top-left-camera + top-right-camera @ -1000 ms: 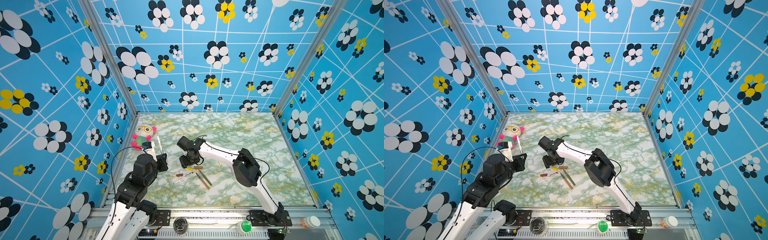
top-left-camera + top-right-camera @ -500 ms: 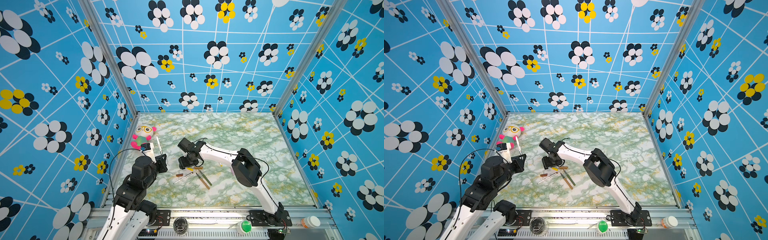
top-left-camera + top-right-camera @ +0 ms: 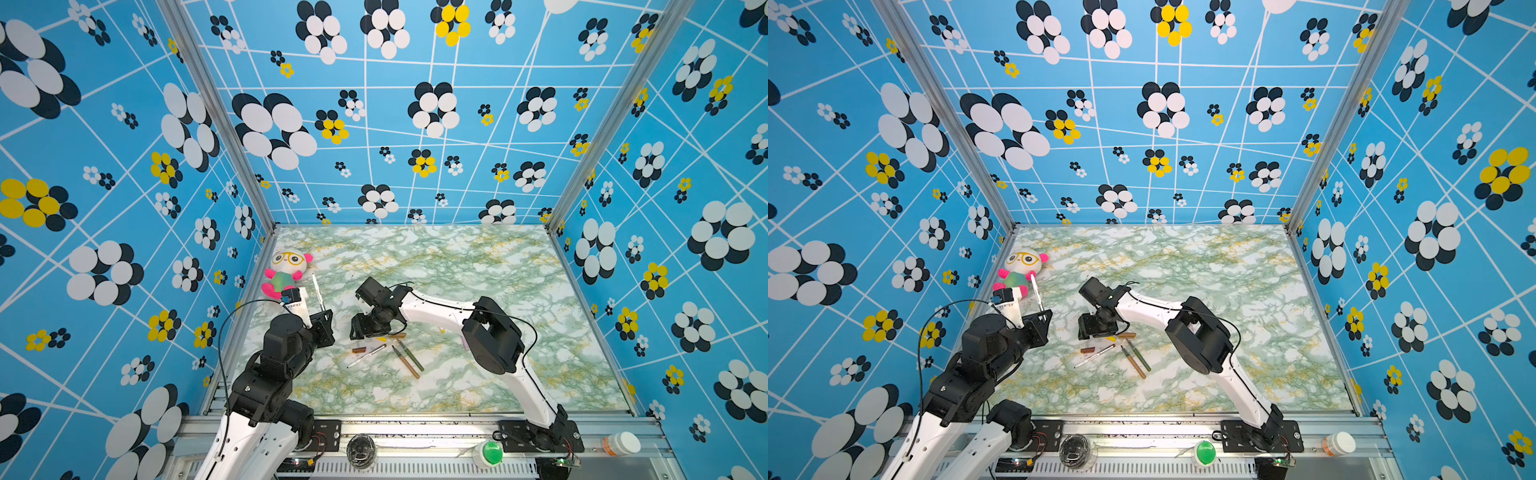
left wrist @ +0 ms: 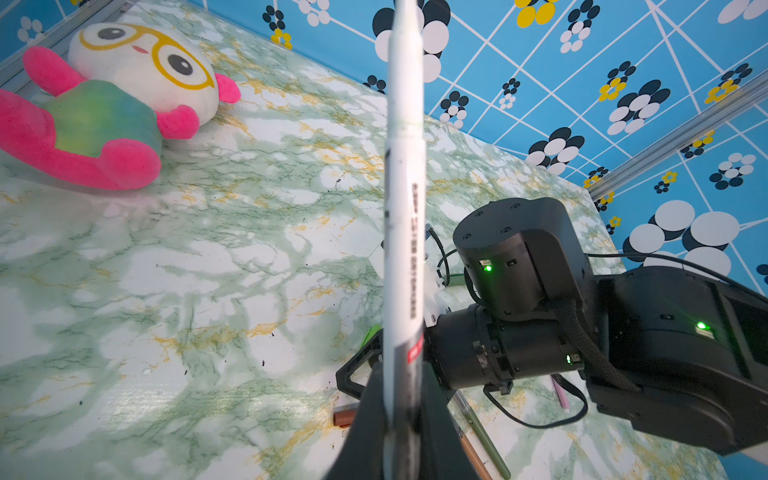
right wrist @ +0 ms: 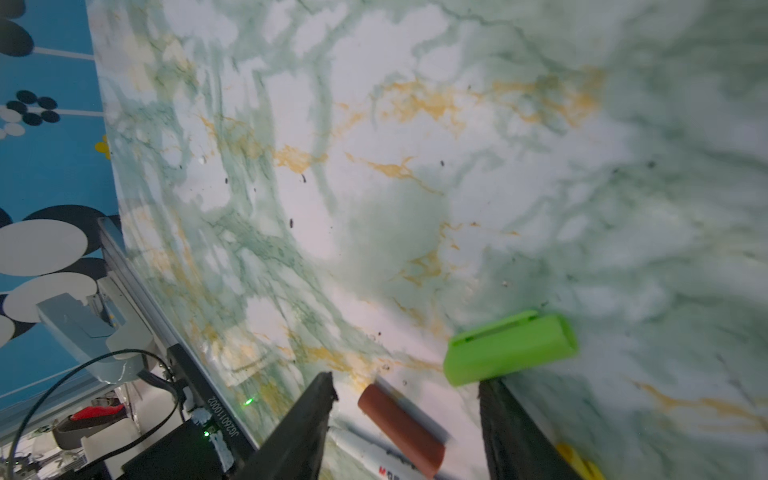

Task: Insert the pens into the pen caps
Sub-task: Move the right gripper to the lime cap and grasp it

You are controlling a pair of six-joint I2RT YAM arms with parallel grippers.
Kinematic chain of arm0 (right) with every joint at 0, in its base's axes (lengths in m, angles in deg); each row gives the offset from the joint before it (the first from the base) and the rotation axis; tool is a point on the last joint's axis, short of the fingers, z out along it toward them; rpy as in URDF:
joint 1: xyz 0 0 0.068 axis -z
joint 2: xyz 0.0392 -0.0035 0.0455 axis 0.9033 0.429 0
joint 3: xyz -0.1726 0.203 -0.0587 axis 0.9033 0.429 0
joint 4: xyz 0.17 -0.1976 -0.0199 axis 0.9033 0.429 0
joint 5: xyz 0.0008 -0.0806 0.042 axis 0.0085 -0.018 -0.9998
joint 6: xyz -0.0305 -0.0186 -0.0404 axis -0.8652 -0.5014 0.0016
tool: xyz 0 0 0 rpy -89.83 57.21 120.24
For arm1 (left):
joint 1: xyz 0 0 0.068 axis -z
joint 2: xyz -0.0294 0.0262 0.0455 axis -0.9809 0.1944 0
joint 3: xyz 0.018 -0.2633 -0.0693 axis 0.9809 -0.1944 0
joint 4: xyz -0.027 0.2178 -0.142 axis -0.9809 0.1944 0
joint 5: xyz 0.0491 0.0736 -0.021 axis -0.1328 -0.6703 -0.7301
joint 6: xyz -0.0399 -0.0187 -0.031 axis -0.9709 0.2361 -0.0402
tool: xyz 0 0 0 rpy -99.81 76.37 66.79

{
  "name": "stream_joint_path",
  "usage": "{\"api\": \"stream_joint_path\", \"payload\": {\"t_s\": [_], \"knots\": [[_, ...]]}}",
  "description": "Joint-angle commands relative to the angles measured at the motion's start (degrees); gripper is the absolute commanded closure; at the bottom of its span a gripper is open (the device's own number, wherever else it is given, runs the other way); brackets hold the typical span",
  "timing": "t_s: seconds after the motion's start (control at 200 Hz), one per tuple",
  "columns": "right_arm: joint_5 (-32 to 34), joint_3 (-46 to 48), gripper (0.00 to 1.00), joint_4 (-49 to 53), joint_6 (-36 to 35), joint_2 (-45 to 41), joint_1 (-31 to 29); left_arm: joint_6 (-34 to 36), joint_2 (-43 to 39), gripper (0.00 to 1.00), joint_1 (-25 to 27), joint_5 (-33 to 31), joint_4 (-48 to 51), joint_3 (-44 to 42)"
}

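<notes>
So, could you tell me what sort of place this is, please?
Likely a robot lab cell: left arm and right arm bolted to a metal rail, marble-print table boxed in by flower-print walls.

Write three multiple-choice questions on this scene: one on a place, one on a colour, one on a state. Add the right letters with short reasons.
1. Where on the green-veined marble-pattern table does the soft white-and-pink plush toy lie?
A. far left corner
B. near right corner
C. between the two arms

2. Which colour has the short plastic cap seen between the open jaws of the right gripper?
A. pink
B. brown
C. blue

3. What is the state of the left gripper?
A. open, empty
B. shut on the white-barrelled pen
C. shut on the plush toy

Answers: 1 A, both top views show it there. 2 B, the right wrist view shows a brown tube. 3 B, the left wrist view shows the pen clamped.
</notes>
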Motion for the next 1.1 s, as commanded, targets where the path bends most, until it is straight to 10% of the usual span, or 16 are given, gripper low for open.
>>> {"api": "stream_joint_path", "payload": {"t_s": [0.0, 1.094], "knots": [[-3.40, 0.36, 0.41, -1.08, 2.74, 2.45, -0.66, 0.47, -0.66, 1.00, -0.34, -0.47, 0.33, -0.02], [5.12, -9.40, 0.45, 2.43, -8.84, 1.61, 2.32, 0.54, -0.13, 1.00, -0.43, -0.13, 0.11, -0.36]]}}
